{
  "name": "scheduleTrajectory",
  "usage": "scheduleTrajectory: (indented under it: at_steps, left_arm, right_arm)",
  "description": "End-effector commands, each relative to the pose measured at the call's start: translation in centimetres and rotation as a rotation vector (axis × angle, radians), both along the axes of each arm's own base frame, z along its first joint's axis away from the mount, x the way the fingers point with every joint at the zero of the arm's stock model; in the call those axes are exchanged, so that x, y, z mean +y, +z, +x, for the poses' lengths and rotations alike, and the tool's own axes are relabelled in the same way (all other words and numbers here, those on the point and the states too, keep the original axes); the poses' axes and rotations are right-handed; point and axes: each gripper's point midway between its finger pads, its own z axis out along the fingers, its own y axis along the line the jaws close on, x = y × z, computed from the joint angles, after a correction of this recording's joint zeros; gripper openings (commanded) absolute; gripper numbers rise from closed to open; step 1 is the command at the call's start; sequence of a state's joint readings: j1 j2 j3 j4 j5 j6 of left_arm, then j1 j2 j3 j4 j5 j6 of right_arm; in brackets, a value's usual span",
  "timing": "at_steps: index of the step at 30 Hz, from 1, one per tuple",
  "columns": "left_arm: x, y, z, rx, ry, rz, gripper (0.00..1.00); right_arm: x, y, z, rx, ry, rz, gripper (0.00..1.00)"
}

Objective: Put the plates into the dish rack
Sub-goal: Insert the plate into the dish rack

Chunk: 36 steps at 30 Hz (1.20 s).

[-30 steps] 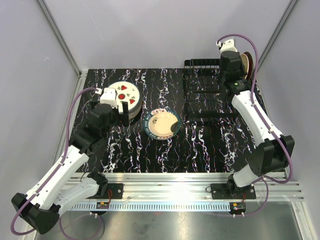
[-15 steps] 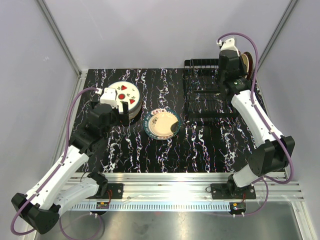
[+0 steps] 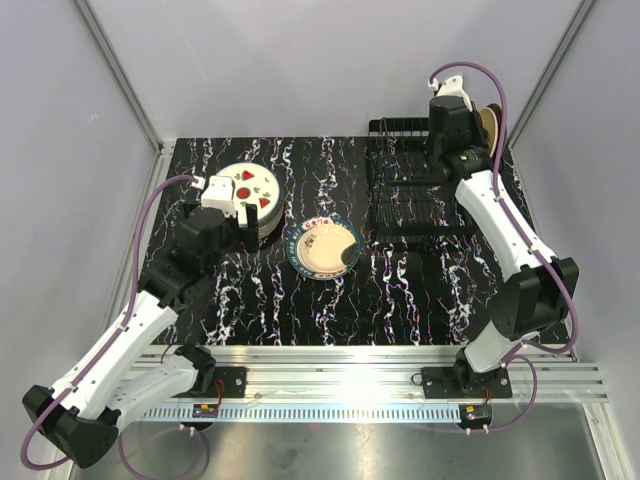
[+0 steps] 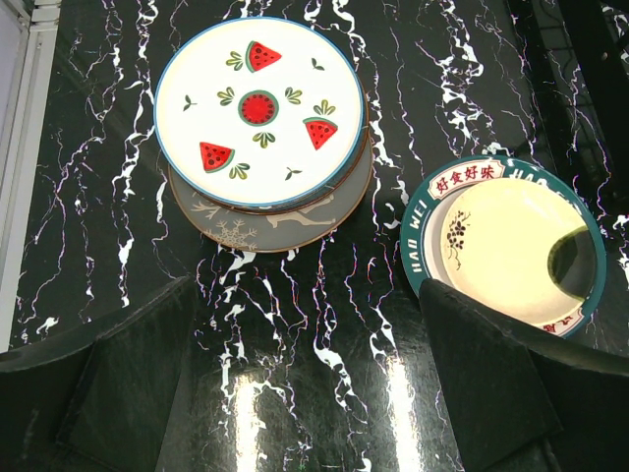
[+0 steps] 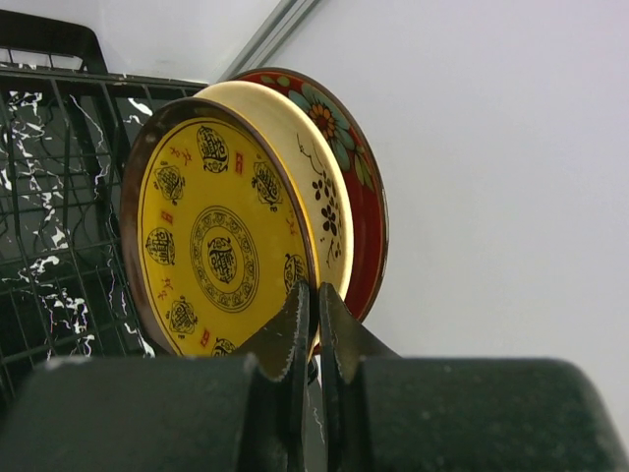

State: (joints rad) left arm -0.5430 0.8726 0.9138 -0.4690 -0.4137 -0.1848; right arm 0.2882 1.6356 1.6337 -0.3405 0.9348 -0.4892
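Observation:
A stack of plates topped by the watermelon plate [image 4: 260, 108] [image 3: 245, 185] lies at the table's back left, and a grey plate [image 4: 251, 228] peeks out from under it. To its right lies a cream plate on a teal-rimmed one. My left gripper [image 4: 310, 383] [image 3: 235, 215] hovers open just in front of the stack, holding nothing. The dish rack [image 3: 410, 200] [image 5: 59, 147] stands at the back right. Three plates stand upright at its far right end: a yellow plate [image 5: 216, 246], a cream one [image 5: 329, 197] and a red floral one [image 5: 371, 206]. My right gripper [image 5: 316, 295] [image 3: 474, 126] is shut on the yellow plate's rim.
The black marbled table [image 3: 420, 290] is bounded by grey walls on three sides, and a metal rail [image 3: 330, 360] runs along the near edge. The standing plates are close to the right wall [image 5: 491, 147]. Most rack slots to the left of them hold nothing.
My right wrist has shifted slightly left and up at the rack's far right end, still gripping the yellow plate. The left arm has not moved.

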Motion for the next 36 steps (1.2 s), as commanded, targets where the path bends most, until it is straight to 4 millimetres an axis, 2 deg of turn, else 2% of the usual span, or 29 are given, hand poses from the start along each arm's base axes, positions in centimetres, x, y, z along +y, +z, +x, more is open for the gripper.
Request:
scheduleTrajectory:
  at_steps: [1,13,27,36]
  left_arm:
    - [-0.7,1.9,0.4,-0.055,-0.016,-0.047,0.99]
    - [-0.7,2.1,0.3,-0.06,-0.017,-0.048,0.99]
    - [-0.7,2.2,0.3,-0.061,-0.018,-0.048,0.99]
    - [-0.7,2.0,0.3,-0.058,-0.018,-0.047,0.99]
  right_arm:
    - [-0.8,0.7,-0.8,0.01,-0.062,-0.015,0.0]
    - [-0.5,0.5,0.1,0.005,-0.044,-0.021,0.0]
    - [-0.2,1.3,0.3,-0.015,-0.027,-0.006,0.25]
    - [-0.1,1.7,0.1,-0.035,-0.017,0.014,0.26]
